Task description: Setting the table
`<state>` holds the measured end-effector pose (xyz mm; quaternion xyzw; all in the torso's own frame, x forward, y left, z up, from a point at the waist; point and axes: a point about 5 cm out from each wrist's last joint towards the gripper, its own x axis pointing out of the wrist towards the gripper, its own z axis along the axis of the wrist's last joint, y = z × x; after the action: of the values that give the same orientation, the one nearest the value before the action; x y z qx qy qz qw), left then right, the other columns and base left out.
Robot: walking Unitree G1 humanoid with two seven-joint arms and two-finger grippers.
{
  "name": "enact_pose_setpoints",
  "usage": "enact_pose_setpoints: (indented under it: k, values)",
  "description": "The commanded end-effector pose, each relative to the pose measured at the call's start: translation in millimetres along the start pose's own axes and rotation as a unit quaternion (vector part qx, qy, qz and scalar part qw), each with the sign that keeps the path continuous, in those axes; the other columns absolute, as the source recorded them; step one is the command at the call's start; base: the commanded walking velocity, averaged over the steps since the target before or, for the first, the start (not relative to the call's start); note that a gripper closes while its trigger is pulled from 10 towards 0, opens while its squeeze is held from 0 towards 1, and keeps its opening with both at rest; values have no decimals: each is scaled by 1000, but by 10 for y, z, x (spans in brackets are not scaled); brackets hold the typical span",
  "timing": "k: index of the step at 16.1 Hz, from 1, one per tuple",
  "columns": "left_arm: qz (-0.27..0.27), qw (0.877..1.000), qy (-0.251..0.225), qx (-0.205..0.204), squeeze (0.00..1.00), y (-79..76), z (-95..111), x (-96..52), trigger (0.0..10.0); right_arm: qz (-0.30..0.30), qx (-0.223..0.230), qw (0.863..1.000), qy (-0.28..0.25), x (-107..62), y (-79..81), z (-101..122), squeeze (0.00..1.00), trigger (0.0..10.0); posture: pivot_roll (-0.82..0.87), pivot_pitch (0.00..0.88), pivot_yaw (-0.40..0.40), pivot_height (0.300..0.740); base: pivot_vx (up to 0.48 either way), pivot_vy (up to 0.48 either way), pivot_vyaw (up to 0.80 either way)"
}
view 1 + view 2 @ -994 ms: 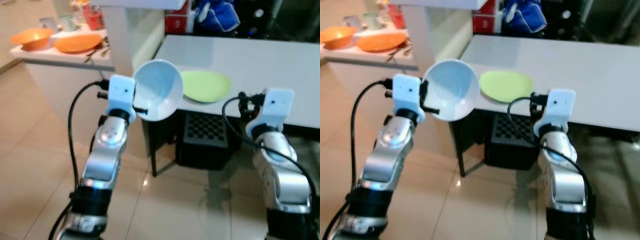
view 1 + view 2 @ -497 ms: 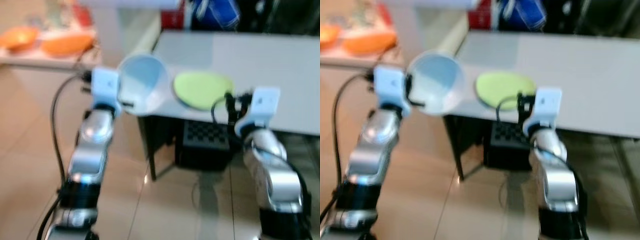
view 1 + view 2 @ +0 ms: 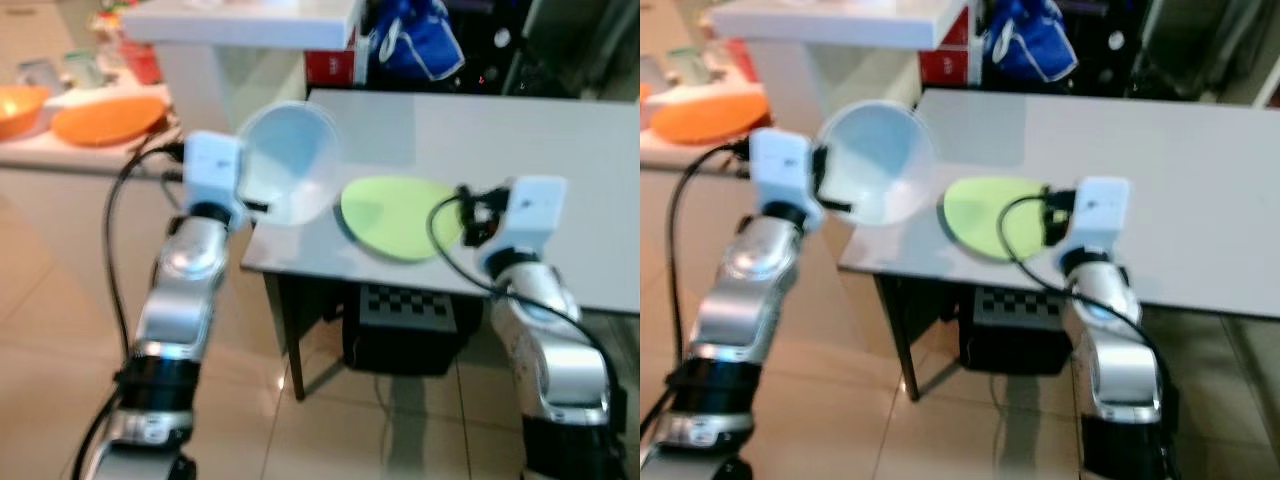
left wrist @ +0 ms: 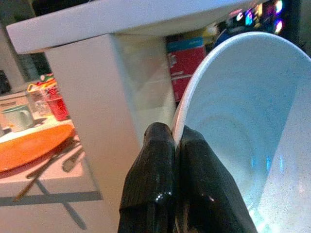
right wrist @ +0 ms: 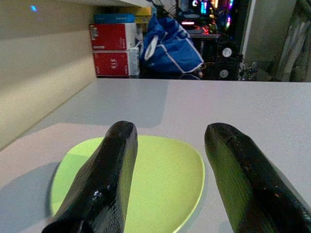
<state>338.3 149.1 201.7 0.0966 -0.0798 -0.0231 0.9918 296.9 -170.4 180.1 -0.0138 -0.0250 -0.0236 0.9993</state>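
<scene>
- Ahead stands a white table [image 3: 520, 150] on a glossy beige tiled floor [image 3: 60, 330], with a black checkered crate [image 3: 410, 325] tucked beneath it.
- Beyond the far edge sit red boxes [image 5: 112, 48] and a blue bag [image 5: 170, 46]; to the robot's left a white counter [image 3: 90, 155] carries an orange plate [image 3: 105, 118] and an orange bowl [image 3: 15, 105].
- On the table a light green plate [image 3: 395, 215] lies near the front edge, by the left corner; the tabletop behind it and to its right is bare.
- Raised at the table's left corner, the left gripper [image 4: 172, 141] has its fingers pinched together on the rim of a pale blue bowl [image 3: 290, 160], held tilted on its side above the corner.
- Meanwhile the right gripper [image 5: 170, 145] hovers low over the green plate, fingers [image 5: 114, 165] spread apart and holding nothing.
</scene>
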Motion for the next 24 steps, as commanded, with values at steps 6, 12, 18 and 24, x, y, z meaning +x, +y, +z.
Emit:
enact_pose_setpoints:
  k: [6,12,18,24]
  values:
    - [-20,999,-34,-5,0,-74,171,96,10000,-18,2,1000,4,-6,-105,6,0,10000,-66,0,52,740,444,0,0]
    - [-89,996,3,-25,0,-185,82,107,10000,-17,-4,1000,8,-6,-125,-6,0,10000,-67,0,51,740,295,0,-310]
    - [-114,991,45,-50,0,-227,-5,83,10000,-18,-10,1000,12,-23,-163,-4,0,10000,-74,0,47,740,0,0,0]
    - [-95,985,81,-122,0,-297,-38,308,10000,27,0,1000,-2,-80,-128,67,0,10000,-92,0,41,740,0,0,0]
